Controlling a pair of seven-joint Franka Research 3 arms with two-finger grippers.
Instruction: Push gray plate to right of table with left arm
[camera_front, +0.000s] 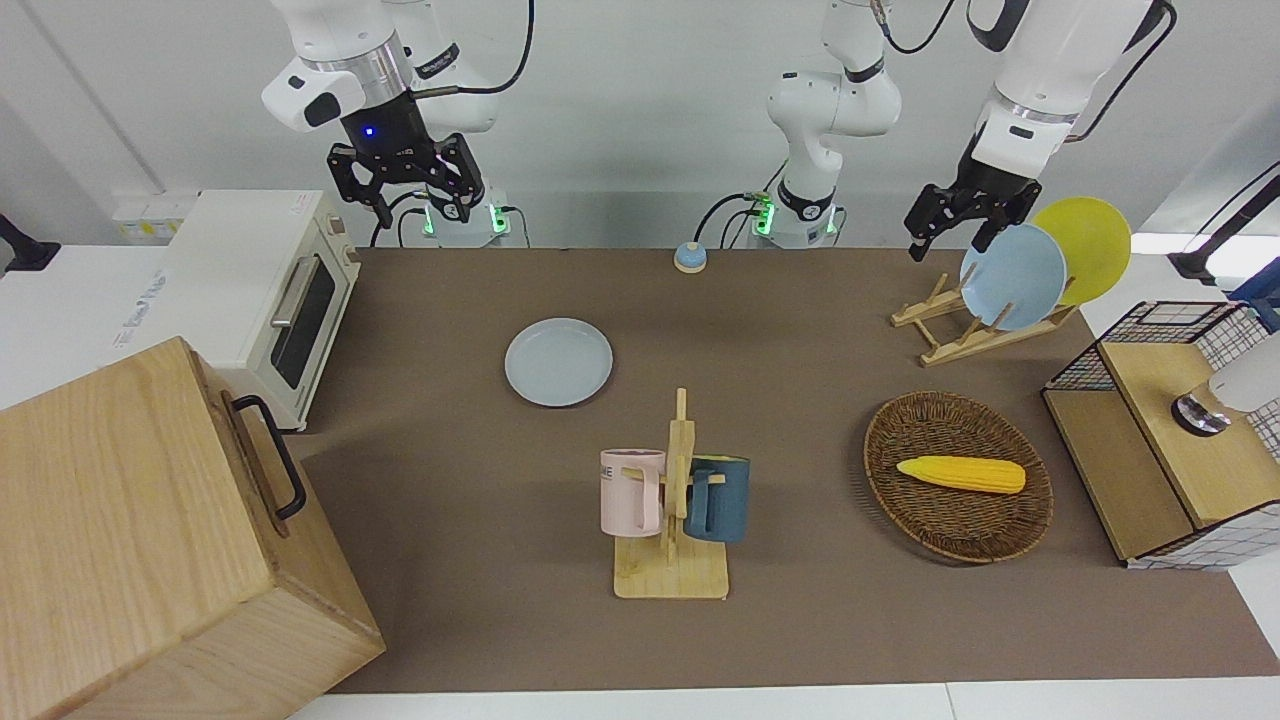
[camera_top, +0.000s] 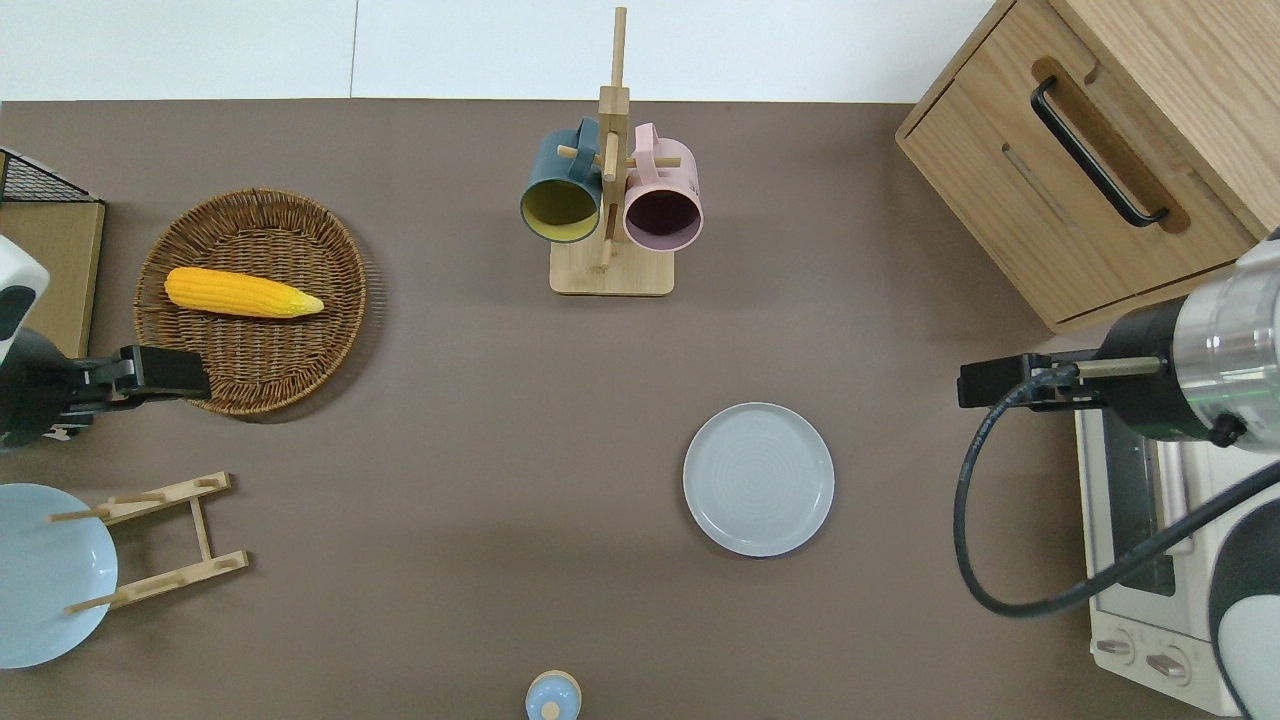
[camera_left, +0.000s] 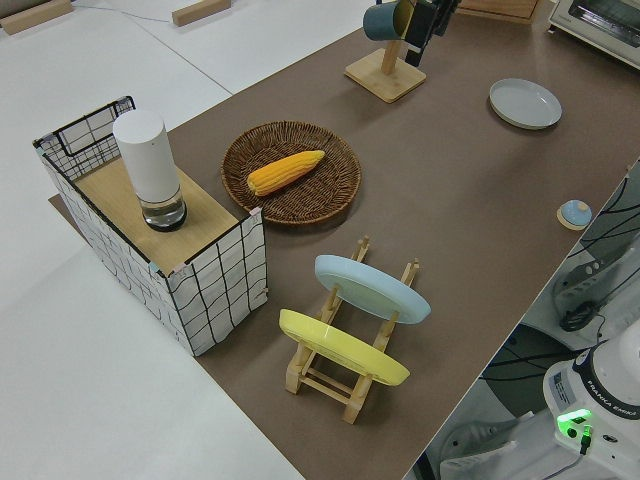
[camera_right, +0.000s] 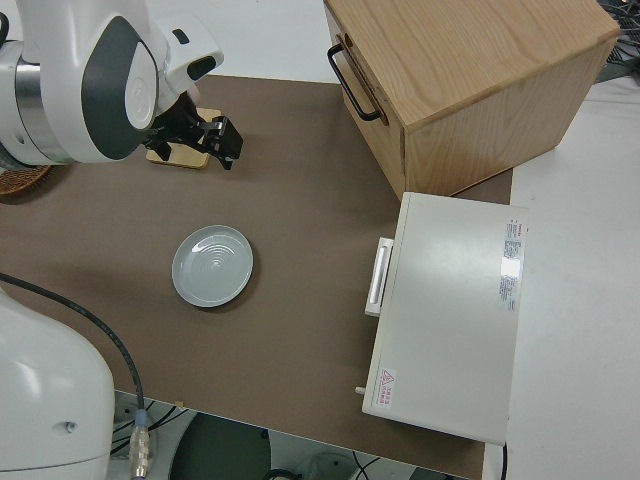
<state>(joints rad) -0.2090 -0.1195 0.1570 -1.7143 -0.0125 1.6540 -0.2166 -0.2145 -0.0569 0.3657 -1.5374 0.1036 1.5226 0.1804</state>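
The left end effector, fingers apart and empty, hangs near the wooden dish rack, well apart from the gray plate lying mid-counter. Approach stage: it must descend beside the plate's rim.

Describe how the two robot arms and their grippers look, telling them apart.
The left arm is glossy white with dark joint caps and a black cable, ending in a small black two-finger left gripper. The right arm is also white, but carries a silver ring, a black wrist with a blue light, a black cable, and a wider black right gripper whose fingers are spread apart.
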